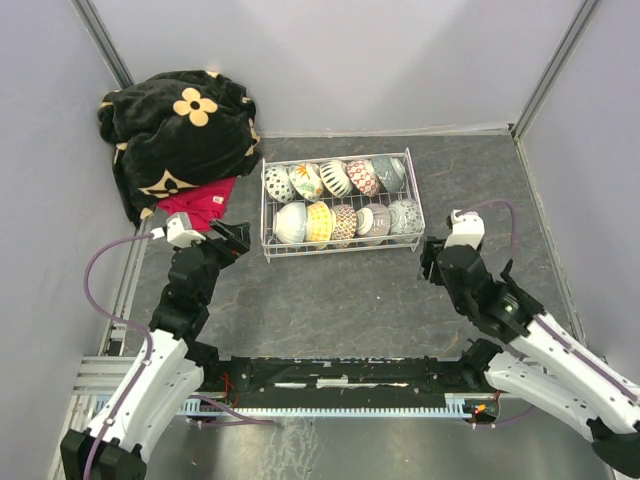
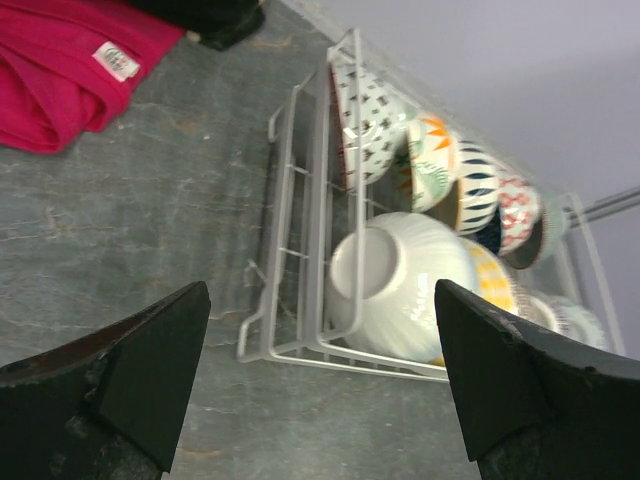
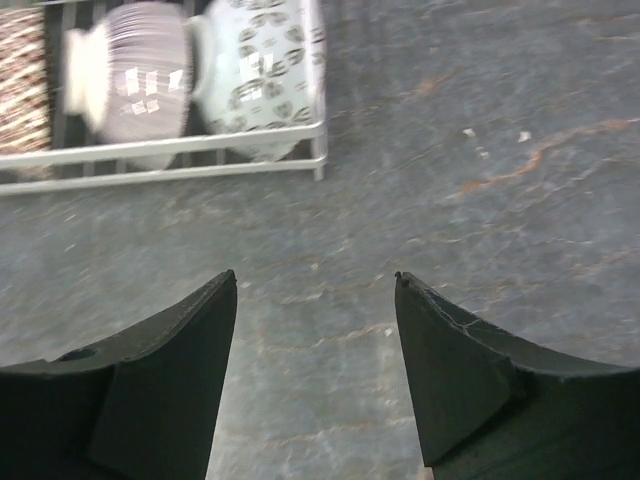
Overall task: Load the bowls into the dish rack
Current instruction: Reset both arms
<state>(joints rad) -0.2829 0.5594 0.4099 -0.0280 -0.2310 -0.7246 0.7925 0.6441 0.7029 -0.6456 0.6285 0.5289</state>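
Note:
The white wire dish rack (image 1: 266, 225) stands at the middle of the table, filled with two rows of patterned bowls (image 1: 335, 178) set on edge. My left gripper (image 1: 236, 238) hovers just left of the rack's near-left corner, open and empty. In the left wrist view the rack (image 2: 290, 345) shows a white bowl (image 2: 395, 280) at its near corner, between my wide fingers (image 2: 150, 360). My right gripper (image 1: 428, 262) sits just off the rack's near-right corner, open with nothing in it. The right wrist view shows that corner (image 3: 318, 150) and a bowl with dark marks (image 3: 262, 70).
A black blanket with yellow flowers (image 1: 180, 125) and a pink cloth (image 1: 200, 202) lie at the back left, close behind my left gripper. Grey walls close in the table on three sides. A metal rail (image 1: 330, 385) runs along the near edge.

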